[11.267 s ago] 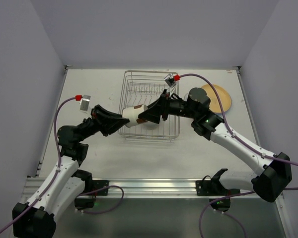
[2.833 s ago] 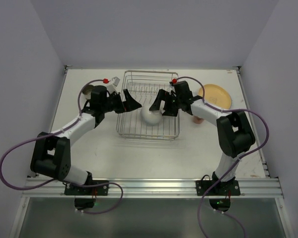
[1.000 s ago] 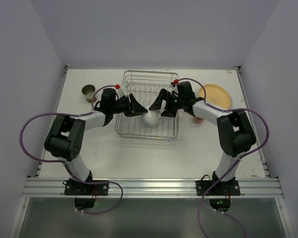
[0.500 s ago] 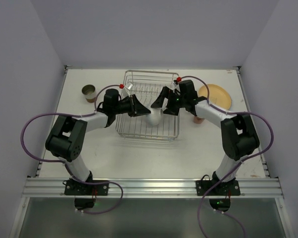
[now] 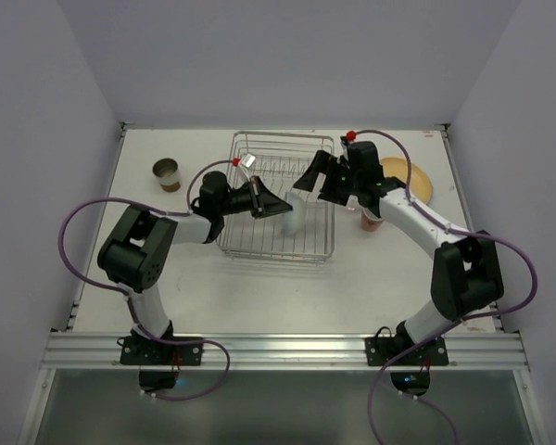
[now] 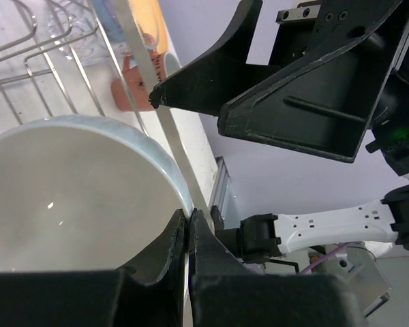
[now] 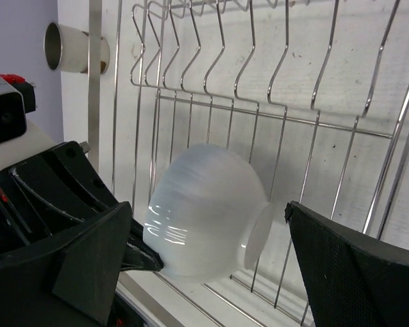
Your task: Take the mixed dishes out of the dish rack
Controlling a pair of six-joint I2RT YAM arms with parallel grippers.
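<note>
The white bowl [image 5: 297, 215] is tipped on its side inside the dish rack [image 5: 259, 243], foot toward the right. My left gripper [image 5: 283, 208] reaches in from the left and is shut on the bowl's rim [image 6: 180, 197]. In the right wrist view the bowl [image 7: 204, 211] shows between the spread fingers [image 7: 88, 266] of my right gripper [image 7: 208, 204], which stands open and apart from it. From above, that right gripper [image 5: 313, 182] hovers over the rack's right half. The rack's upright tines [image 7: 313, 82] are bare.
A small brown cup [image 5: 168, 173] stands on the table left of the rack. A yellow-orange plate [image 5: 415, 183] lies to the right, with a salmon-pink mug [image 5: 371, 221] in front of it. The right arm's black fingers [image 6: 273, 82] hang just to the right of the left gripper.
My left gripper has closed onto the bowl's rim and tipped the bowl. The right gripper has let go and drawn back to the right.
</note>
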